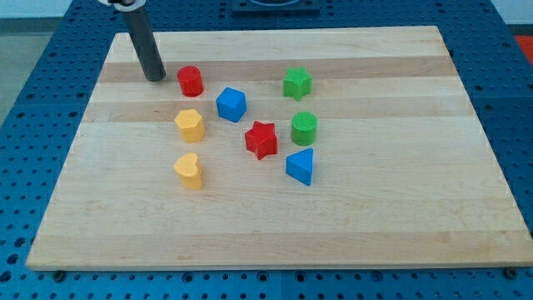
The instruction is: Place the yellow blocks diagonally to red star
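The red star (261, 139) lies near the middle of the wooden board (400, 217). A yellow hexagon block (190, 126) sits to its left, slightly higher in the view. A yellow heart block (189, 171) sits below that one, to the star's lower left. My tip (155, 78) rests on the board near the view's top left, just left of a red cylinder (191, 81) and above the yellow hexagon block, touching no block.
A blue cube (231, 104) sits up-left of the star. A green star-like block (297, 83) and a green cylinder (304, 128) sit to the star's upper right and right. A blue triangle (301, 166) lies at its lower right.
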